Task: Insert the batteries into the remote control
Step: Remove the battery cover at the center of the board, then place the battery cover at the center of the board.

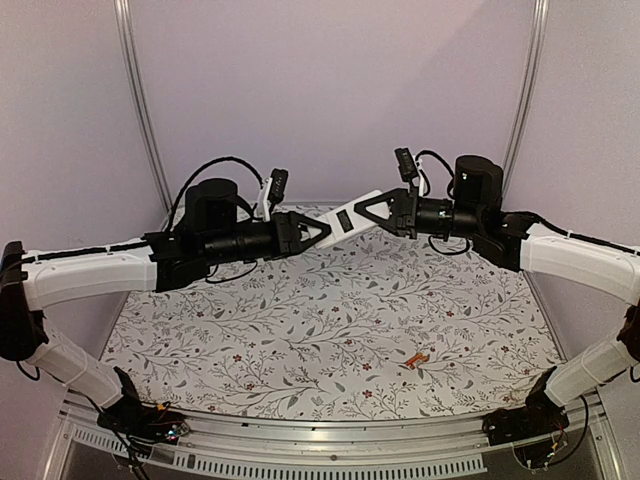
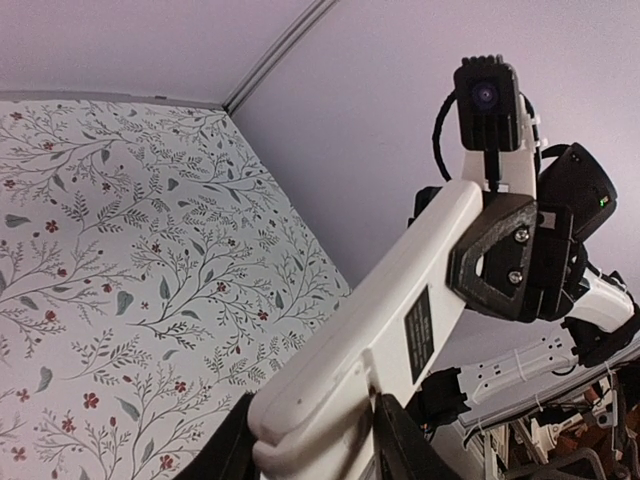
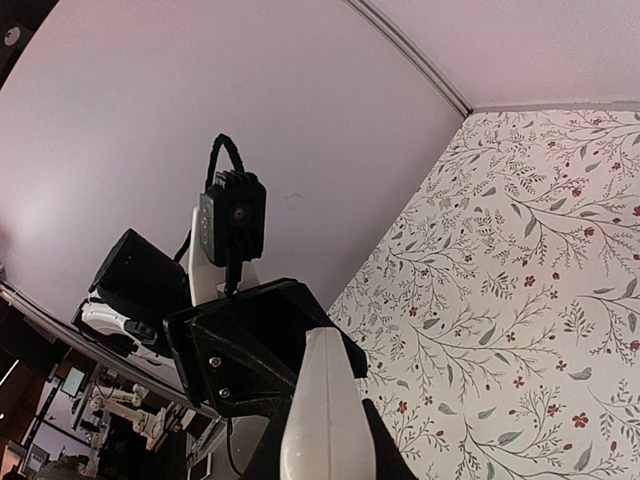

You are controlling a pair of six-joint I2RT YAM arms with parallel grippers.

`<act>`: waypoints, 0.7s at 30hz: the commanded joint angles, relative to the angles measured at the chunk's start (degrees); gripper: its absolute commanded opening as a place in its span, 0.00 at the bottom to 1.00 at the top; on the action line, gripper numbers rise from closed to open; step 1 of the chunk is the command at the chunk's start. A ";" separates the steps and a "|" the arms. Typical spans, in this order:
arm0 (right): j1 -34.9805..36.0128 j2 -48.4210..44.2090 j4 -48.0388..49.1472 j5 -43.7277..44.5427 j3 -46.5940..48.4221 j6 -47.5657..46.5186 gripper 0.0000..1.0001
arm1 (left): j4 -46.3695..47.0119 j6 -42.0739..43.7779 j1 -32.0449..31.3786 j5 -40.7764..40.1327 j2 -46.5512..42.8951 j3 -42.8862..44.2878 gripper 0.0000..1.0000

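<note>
1. Position of the workpiece. The remote control (image 1: pixel 365 198) is carried in the air above the far middle of the bench (image 1: pixel 250 340), spanned between the two arms. Its dark label (image 1: pixel 344 220) is turned upward toward the overhead view.

2. Right gripper (image 1: pixel 366 210). The jaws are clamped on the far-right end of the remote control. In the right wrist view the white body rises from between them. This grip is judged to be the one bearing the load.

3. Left gripper (image 1: pixel 322 232). The jaws stand narrow on either side of the near-left end of the remote control (image 2: pixel 360 350), one finger on each flank. Whether they bear on the casing cannot be told from the left wrist view. The dark label lies between the two grips and is covered by neither (a placement that keeps it visible).

4. Batteries (image 1: pixel 418 360). A small orange item lies on the bench at the near right, well apart from both grippers. Whether it is one cell or two cannot be resolved.

5. Assessment. No cell is held and none is seen in the remote control, so loading is judged not yet started. One arm must be freed before a cell can be fetched. A slip during that release is the main risk.
</note>
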 commanded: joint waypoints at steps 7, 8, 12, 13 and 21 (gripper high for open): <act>-0.49 -2.31 1.69 -1.50 1.37 0.78 0.00 | -2.93 0.37 0.76 -1.69 0.53 -0.90 0.45; -0.46 -2.27 1.64 -1.34 1.41 0.79 0.00 | -3.03 0.43 0.76 -1.84 0.54 -0.76 0.43; -0.78 -2.35 0.84 -0.45 1.23 1.03 0.00 | -3.56 0.92 0.76 -2.23 0.19 -0.46 0.33; -0.96 -2.32 0.55 -0.24 1.14 0.93 0.00 | -3.69 1.03 0.76 -2.33 0.03 -0.50 0.31; -1.46 -2.51 -4.25 2.75 1.40 -0.65 0.00 | -3.63 1.39 0.76 -2.12 -0.56 -0.98 0.20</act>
